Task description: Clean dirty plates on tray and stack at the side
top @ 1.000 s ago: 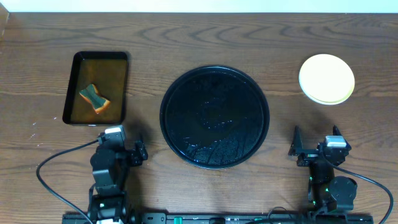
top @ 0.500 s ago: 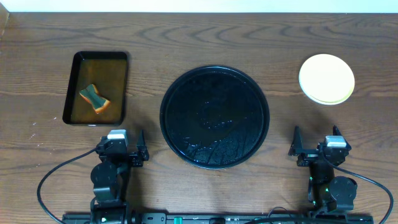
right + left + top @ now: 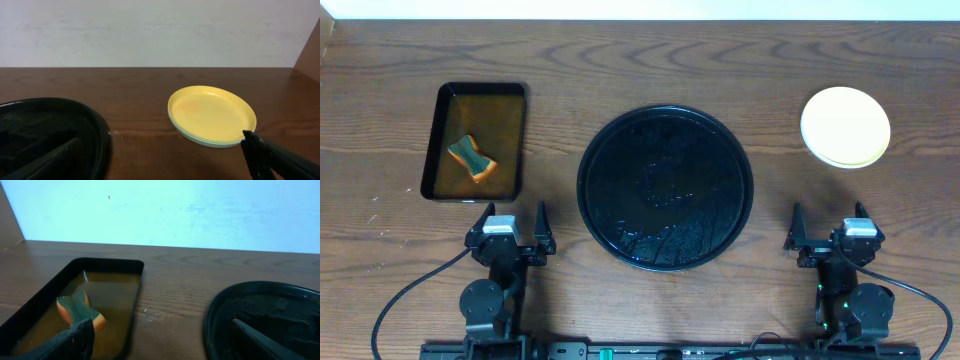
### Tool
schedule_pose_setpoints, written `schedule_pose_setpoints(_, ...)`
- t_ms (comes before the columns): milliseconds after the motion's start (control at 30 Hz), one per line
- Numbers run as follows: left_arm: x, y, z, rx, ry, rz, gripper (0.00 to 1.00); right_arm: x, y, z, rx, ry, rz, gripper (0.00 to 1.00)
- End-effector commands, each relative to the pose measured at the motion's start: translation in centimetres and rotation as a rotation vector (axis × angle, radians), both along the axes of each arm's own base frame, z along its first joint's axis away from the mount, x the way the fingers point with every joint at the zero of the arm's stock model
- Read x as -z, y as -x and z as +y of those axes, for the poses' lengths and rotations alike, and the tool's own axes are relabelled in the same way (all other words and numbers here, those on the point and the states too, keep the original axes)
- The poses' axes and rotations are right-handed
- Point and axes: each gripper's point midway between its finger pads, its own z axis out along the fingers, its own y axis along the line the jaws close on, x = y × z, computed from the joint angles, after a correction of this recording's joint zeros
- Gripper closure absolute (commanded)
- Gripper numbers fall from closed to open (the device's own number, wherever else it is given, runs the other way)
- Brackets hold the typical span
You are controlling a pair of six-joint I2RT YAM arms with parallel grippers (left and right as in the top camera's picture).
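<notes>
Plates [image 3: 845, 127] are stacked, yellow on top, on the worktop [image 3: 650, 60] right of the round tray [image 3: 665, 187]. Left end effector [image 3: 510, 224] and right end effector [image 3: 830, 226] are spread wide, gripping nothing.

The light is soft and even, and it seems to come from above. In the overhead view the table [image 3: 650, 70] is moderately bright, its wood grain is sharp from edge to edge, and the shadows are weak. The plates [image 3: 845, 126] near the table's far right corner look almost washed out. The glossy tray [image 3: 665, 140] carries small white glints on its wet part toward the table's near edge. In the left wrist view the wall [image 3: 200, 210] has a cold blue cast; in the right wrist view it is greyer. The left gripper [image 3: 160, 330] and the right gripper [image 3: 162, 140] show dark, blurred fingers at the bottom. There a thin shadow lies under the plates' near rim.
</notes>
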Motion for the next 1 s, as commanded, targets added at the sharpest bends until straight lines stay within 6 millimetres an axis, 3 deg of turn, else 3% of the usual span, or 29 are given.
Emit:
schedule_pose_setpoints(0,1.53,0.14,0.3,-0.02,0.009,0.05,0.15,0.08,0.03,-0.14,0.004,0.012,0.001,0.01)
schedule_pose_setpoints(967,1.48,0.12,-0.03,0.001,-0.031,0.048,0.15,0.06,0.03,-0.14,0.005,0.012,0.001,0.01)
